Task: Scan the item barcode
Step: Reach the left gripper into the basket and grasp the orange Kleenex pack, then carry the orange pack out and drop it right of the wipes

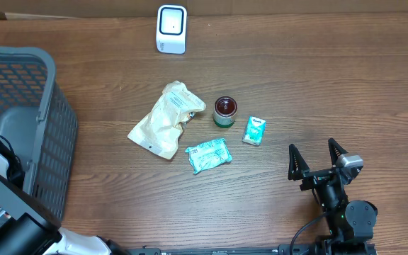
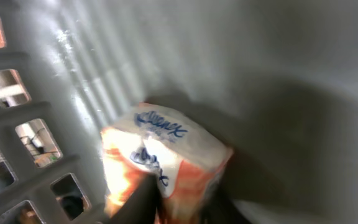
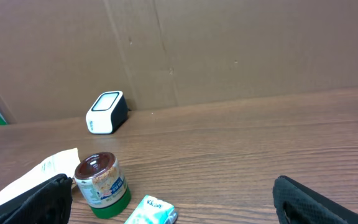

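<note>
Grey plastic mesh marks the basket (image 1: 44,78) at the left edge of the overhead view, and the left arm reaches down into it, its fingers hidden from above. On the wooden table (image 1: 331,85) lie a beige pouch (image 1: 166,119), a green-banded jar (image 1: 225,111), a small teal pack (image 1: 254,131) and a teal packet (image 1: 208,155). The white scanner (image 1: 171,28) stands at the far edge, well apart from the basket. The right gripper (image 1: 317,161) hovers near the front edge with its jaws spread wide and nothing between them.

From the left wrist, blurred, an orange and white Kleenex pack (image 2: 160,162) sits on the basket floor by the mesh wall. The left gripper (image 2: 179,202) has its dark fingers pressed on either side of the pack's near end, so it appears to be clamped.

From the right wrist, the scanner faces open table with nothing before it.

By my judgement the task is at its start: the pack is grasped but not lifted, and carrying, presenting the barcode and scanning all remain.
</note>
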